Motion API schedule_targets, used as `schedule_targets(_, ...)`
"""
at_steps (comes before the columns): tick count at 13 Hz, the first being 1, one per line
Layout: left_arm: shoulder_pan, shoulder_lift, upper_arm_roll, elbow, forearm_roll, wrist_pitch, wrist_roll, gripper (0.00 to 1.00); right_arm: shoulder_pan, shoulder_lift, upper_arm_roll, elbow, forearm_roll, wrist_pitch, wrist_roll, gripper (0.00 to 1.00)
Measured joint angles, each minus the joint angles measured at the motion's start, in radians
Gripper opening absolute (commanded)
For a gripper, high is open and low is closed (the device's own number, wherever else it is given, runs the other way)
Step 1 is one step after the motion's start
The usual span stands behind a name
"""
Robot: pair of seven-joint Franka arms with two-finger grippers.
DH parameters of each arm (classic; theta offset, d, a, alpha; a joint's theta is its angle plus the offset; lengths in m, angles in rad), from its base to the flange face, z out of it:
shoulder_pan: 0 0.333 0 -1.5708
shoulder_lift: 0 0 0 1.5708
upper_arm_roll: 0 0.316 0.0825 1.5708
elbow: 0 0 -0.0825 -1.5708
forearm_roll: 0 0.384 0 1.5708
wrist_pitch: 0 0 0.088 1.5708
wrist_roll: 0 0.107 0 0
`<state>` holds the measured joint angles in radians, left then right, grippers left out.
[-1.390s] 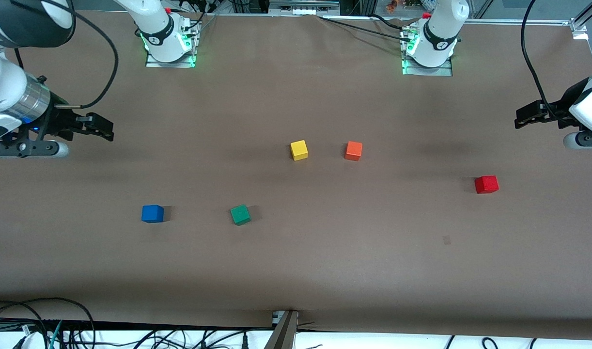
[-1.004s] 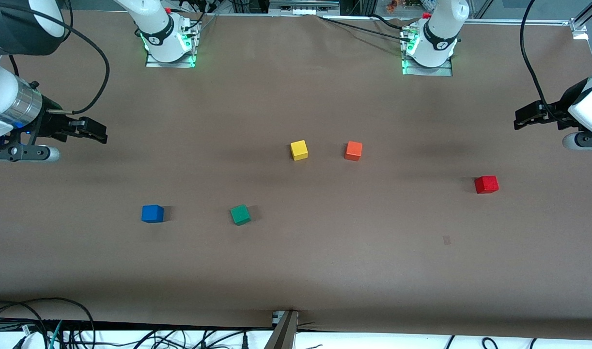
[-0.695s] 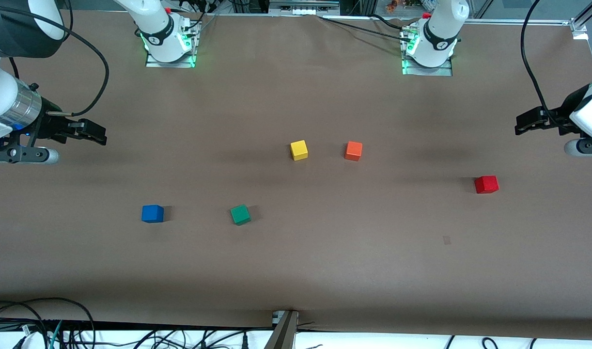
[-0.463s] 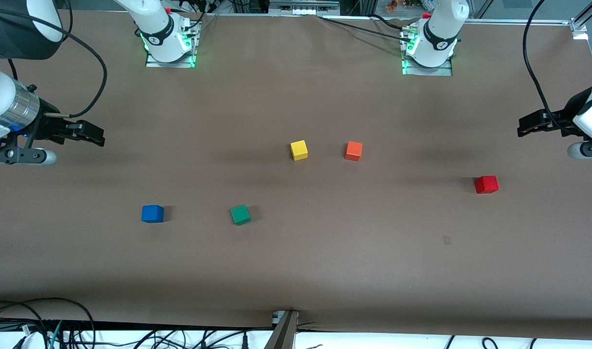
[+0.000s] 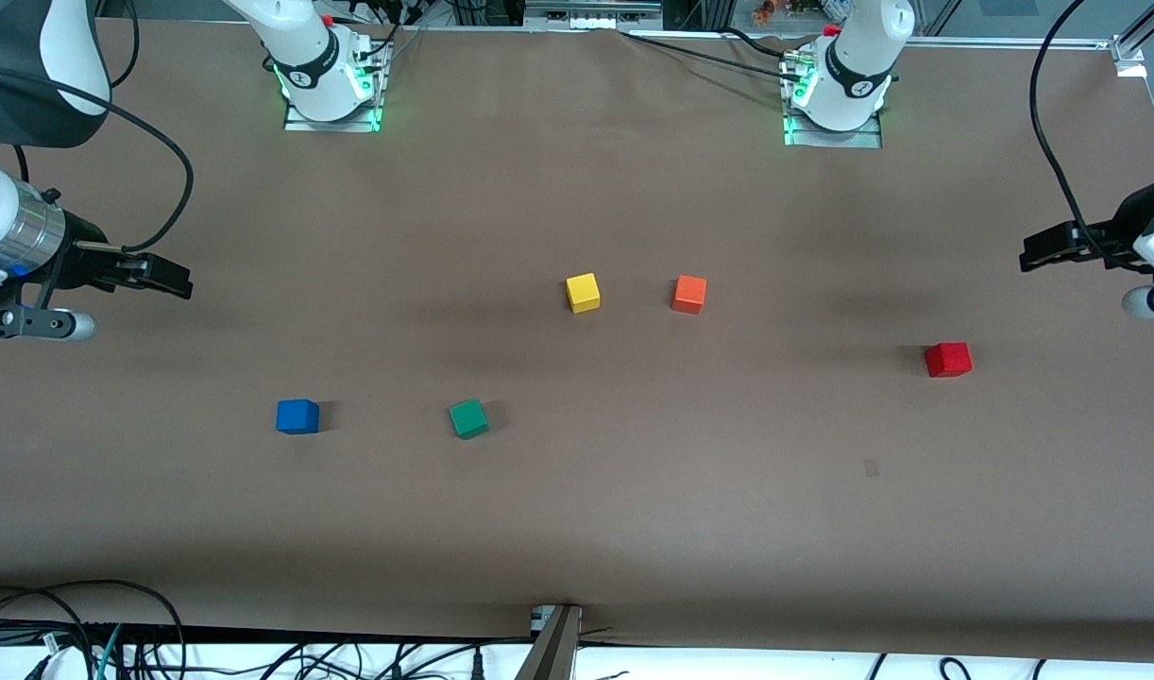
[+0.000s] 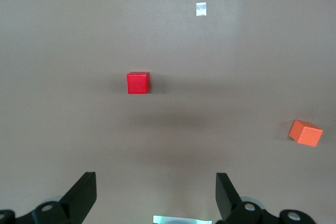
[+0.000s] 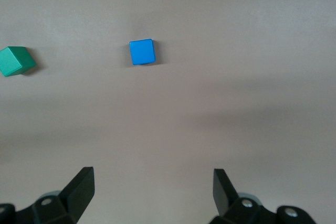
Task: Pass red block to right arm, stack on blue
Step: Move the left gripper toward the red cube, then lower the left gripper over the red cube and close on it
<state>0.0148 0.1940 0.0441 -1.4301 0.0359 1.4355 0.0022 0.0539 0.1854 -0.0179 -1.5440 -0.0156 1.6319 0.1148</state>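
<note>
1. The red block [image 5: 948,360] sits alone on the counter [image 5: 634,510] toward the left arm's end, nearer the front camera than the orange cube [image 5: 689,294].
2. The left gripper [image 5: 1044,254] hangs over the counter's edge there, fingers spread wide and empty; it should centre over the block, square to its faces, before descending.
3. The right gripper [image 5: 166,280], also open and empty, waits at its own end.
4. The blue cube [image 5: 297,416] lies beside the green cube [image 5: 468,418].

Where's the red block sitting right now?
In the front view the red block lies alone on the table toward the left arm's end, nearer the camera than the orange cube, its closest neighbour; nothing touches it.
</note>
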Motion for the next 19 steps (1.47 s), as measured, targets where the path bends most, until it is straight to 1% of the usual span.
schedule_targets(2, 0.023, 0.048, 0.001, -0.001, 0.0, 0.037, 0.0, 1.0, -0.001, 0.0, -0.002, 0.0, 0.0, 0.0, 0.0, 1.0)
schedule_targets(6, 0.074, 0.194, 0.002, -0.006, 0.0, 0.18, 0.005, 1.0, -0.006, 0.004, -0.004, 0.0, 0.0, -0.001, 0.0, 1.0)
schedule_targets(8, 0.092, 0.244, 0.002, -0.031, 0.0, 0.262, 0.027, 1.0, -0.007, 0.004, -0.004, 0.0, 0.0, -0.002, 0.0, 1.0)
schedule_targets(9, 0.097, 0.254, 0.002, -0.066, 0.0, 0.322, 0.03, 1.0, -0.007, 0.004, -0.004, -0.001, 0.0, -0.002, 0.0, 1.0)
schedule_targets(11, 0.109, 0.26, 0.001, -0.168, 0.0, 0.471, 0.03, 1.0, -0.007, 0.004, -0.004, -0.001, 0.0, -0.002, 0.0, 1.0)
schedule_targets(14, 0.12, 0.264, 0.001, -0.38, 0.0, 0.729, 0.033, 1.0, -0.007, 0.004, -0.004, 0.0, 0.0, -0.002, 0.0, 1.0)
schedule_targets(15, 0.124, 0.264, 0.001, -0.439, 0.0, 0.796, 0.049, 1.0, -0.007, 0.004, -0.004, 0.0, 0.0, -0.002, 0.0, 1.0)
schedule_targets(16, 0.13, 0.264, 0.001, -0.48, 0.0, 0.844, 0.074, 1.0, -0.007, 0.004, -0.004, 0.0, 0.0, -0.002, 0.0, 1.0)
schedule_targets(19, 0.161, 0.258, 0.001, -0.548, 0.0, 0.914, 0.129, 1.0, -0.007, 0.003, -0.004, 0.0, 0.0, -0.002, 0.0, 1.0)
